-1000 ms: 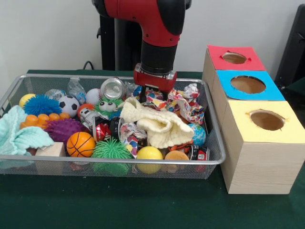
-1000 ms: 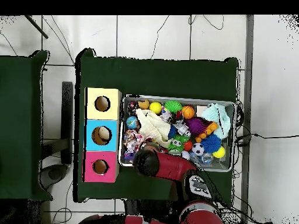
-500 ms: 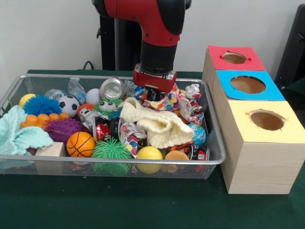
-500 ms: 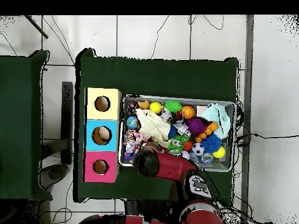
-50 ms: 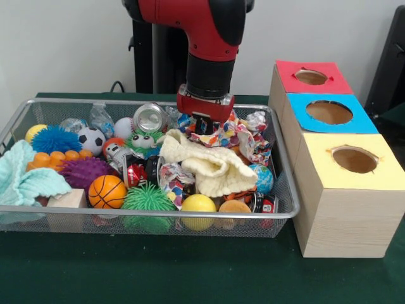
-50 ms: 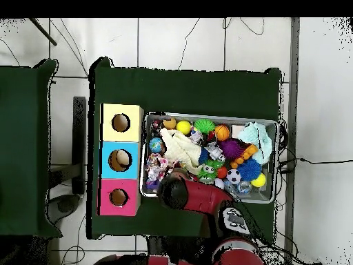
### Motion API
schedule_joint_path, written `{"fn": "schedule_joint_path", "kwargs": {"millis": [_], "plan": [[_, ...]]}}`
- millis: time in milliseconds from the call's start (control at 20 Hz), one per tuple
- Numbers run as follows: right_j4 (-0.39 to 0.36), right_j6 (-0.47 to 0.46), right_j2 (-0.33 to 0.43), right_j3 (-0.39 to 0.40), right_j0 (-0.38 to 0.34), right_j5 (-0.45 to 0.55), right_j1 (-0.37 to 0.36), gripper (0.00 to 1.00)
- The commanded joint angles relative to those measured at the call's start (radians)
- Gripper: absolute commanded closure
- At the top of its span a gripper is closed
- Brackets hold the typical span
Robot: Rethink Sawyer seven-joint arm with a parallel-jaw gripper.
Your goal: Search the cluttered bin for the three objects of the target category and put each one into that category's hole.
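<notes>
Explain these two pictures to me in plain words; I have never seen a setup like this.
The red and black machine is a robot arm; its hand hangs at the back of a wire bin on a green table. One picture is taken from across the table, the other from straight above. The bin holds clutter: balls such as a small basketball, a cream cloth, a crushed can. The hand sits on a colourful crumpled wrapper; whether it grips it is unclear. Beside the bin stand three boxes with holes, topped red, blue and yellow.
</notes>
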Motion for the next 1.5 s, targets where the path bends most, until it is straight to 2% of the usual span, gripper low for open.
{"fn": "schedule_joint_path", "kwargs": {"millis": [50, 100, 150, 350, 850, 1050, 1500], "plan": [[-0.001, 0.086, 0.032, 0.066, 0.047, 0.219, -0.24, 1.0], [0.008, 0.08, 0.021, 0.082, 0.063, 0.286, -0.311, 1.0], [0.01, 0.075, 0.017, 0.086, 0.07, 0.323, -0.349, 1.0], [0.014, 0.069, 0.018, 0.091, 0.073, 0.4, -0.415, 1.0], [0.008, 0.087, 0.042, 0.118, 0.057, 0.382, -0.476, 1.0], [0.031, 0.137, 0.038, 0.123, 0.089, 0.366, -0.5, 1.0], [0.086, 0.241, 0.02, 0.13, 0.154, 0.304, -0.48, 1.0]]}}
